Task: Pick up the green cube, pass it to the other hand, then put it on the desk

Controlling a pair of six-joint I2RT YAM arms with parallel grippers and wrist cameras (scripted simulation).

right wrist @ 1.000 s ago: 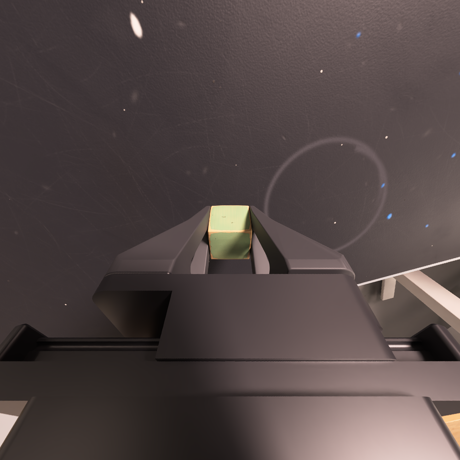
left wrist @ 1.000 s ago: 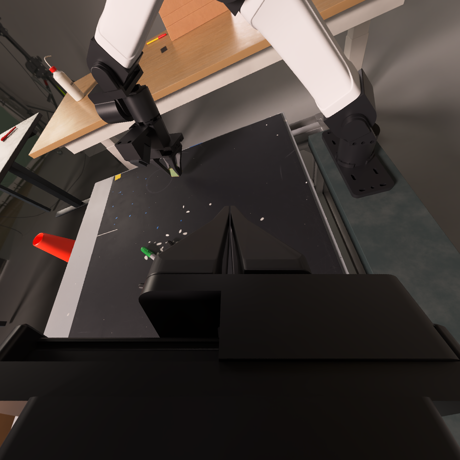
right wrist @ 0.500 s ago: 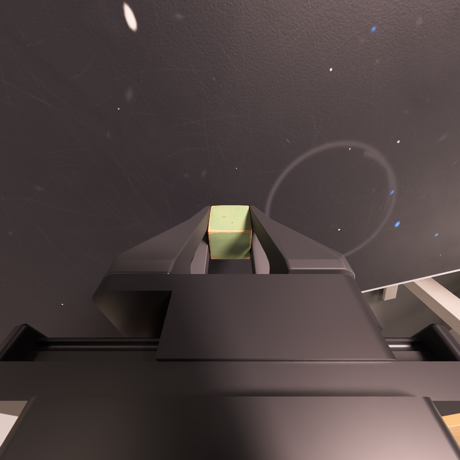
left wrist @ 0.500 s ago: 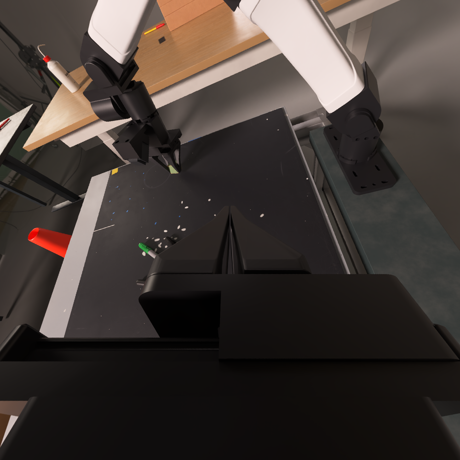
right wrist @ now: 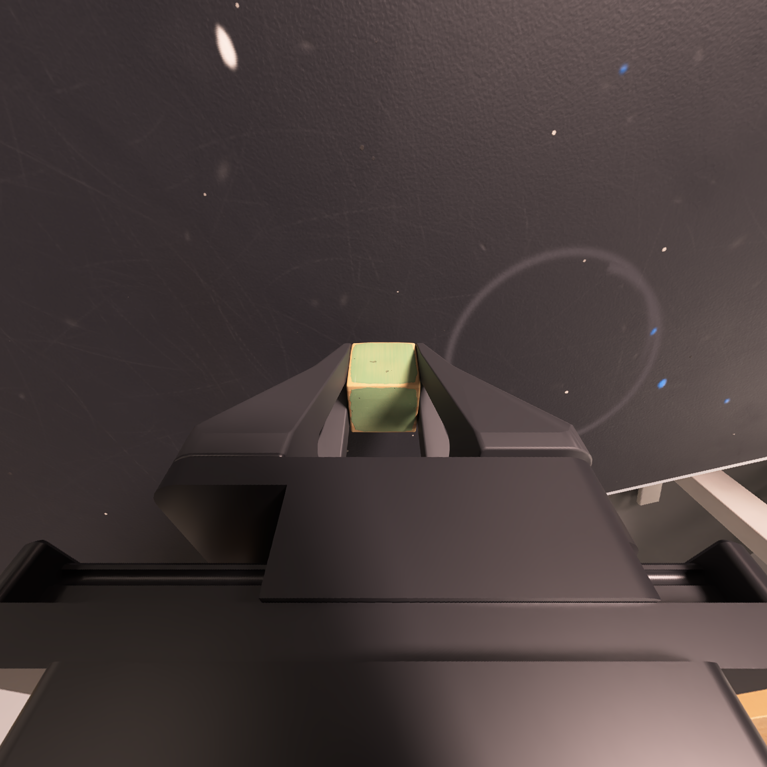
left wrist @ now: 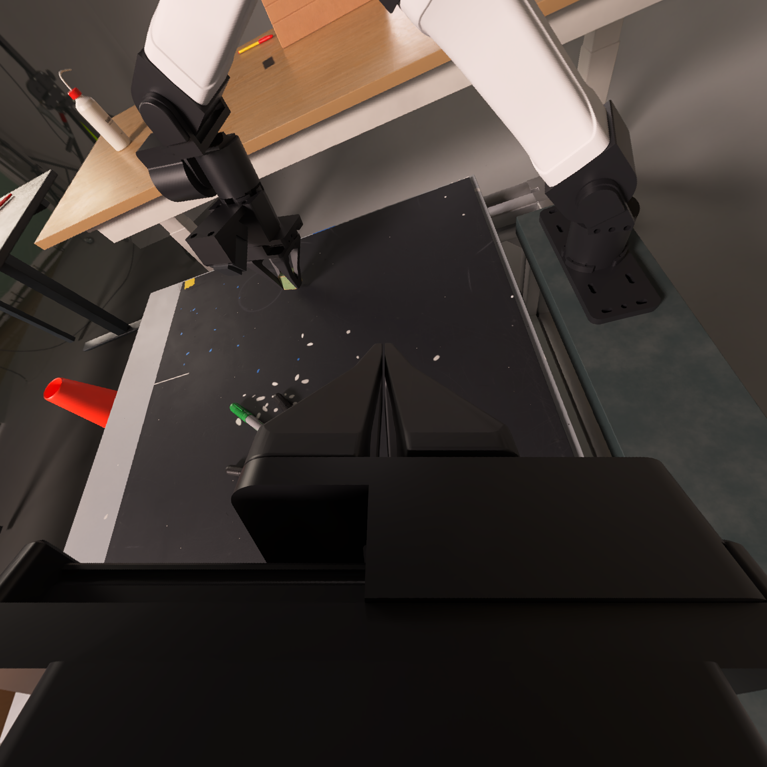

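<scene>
The green cube (right wrist: 382, 388), pale green with tan edges, sits between the fingers of my right gripper (right wrist: 382, 352), which is shut on it, low over the dark desk (right wrist: 290, 207). In the left wrist view the right gripper (left wrist: 290, 280) shows far off at the desk's far left, tips down at the desk surface, with the cube (left wrist: 287, 282) a small green sliver between them. My left gripper (left wrist: 384, 348) is shut and empty, above the middle of the desk (left wrist: 415, 269).
A green-capped marker (left wrist: 243, 414) lies on the desk among white specks. A red cone (left wrist: 79, 400) lies off the desk's left edge. A wooden table (left wrist: 290, 95) behind holds a white squeeze bottle (left wrist: 101, 122). The right arm's base (left wrist: 597, 249) stands at right.
The right gripper has kept hold of the cube and shifted slightly over the desk; the faint ring mark has drifted right in its view. The left gripper's view has moved a little.
</scene>
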